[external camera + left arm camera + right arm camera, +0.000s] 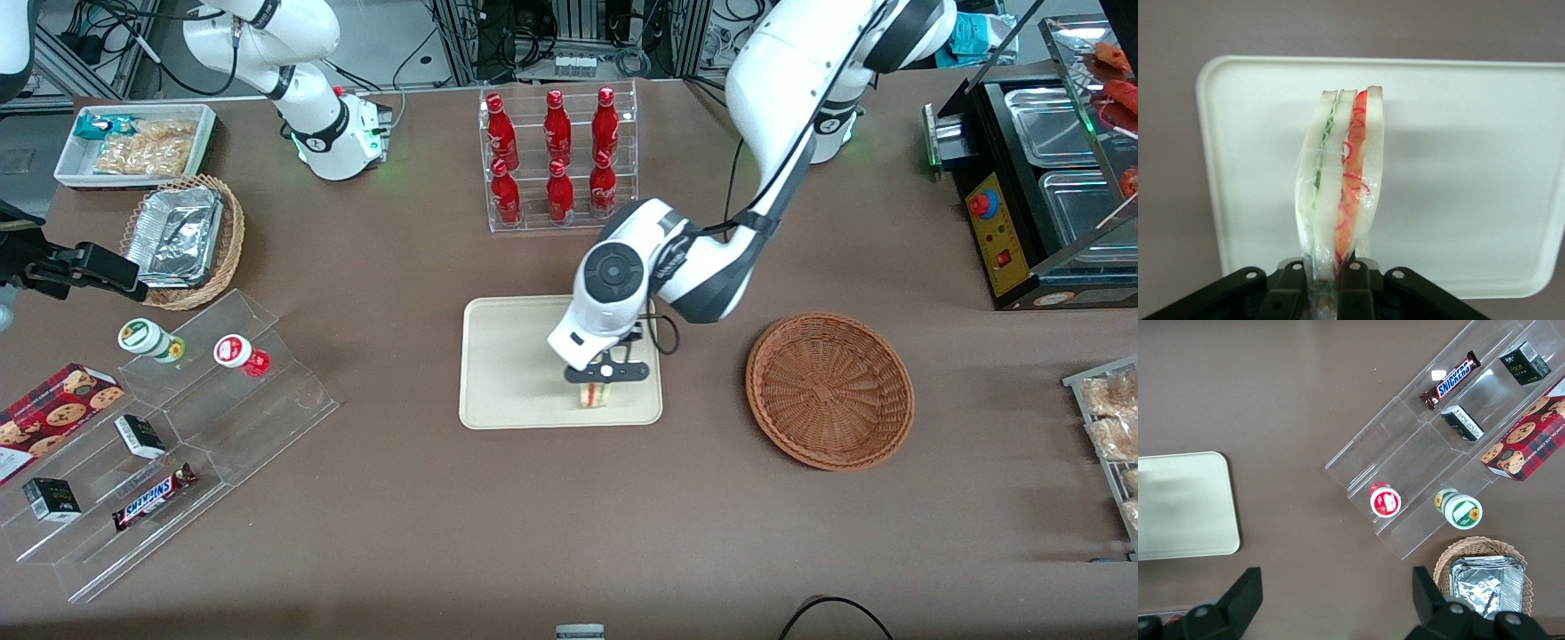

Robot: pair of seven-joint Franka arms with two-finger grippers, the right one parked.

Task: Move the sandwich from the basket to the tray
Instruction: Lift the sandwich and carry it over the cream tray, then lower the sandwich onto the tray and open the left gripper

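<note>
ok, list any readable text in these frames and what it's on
"SNICKERS": on the chocolate bar lying on the clear acrylic stand.
Red bottles, cookie box, small dark boxes, two lidded cups: print too small to read.
Sandwich, held in the pincer over the tray: no label visible.

I read "SNICKERS" on the brown wrapped chocolate bar (1451,381) lying on the clear acrylic stepped shelf (1405,463). Nothing else I can make out.
</note>
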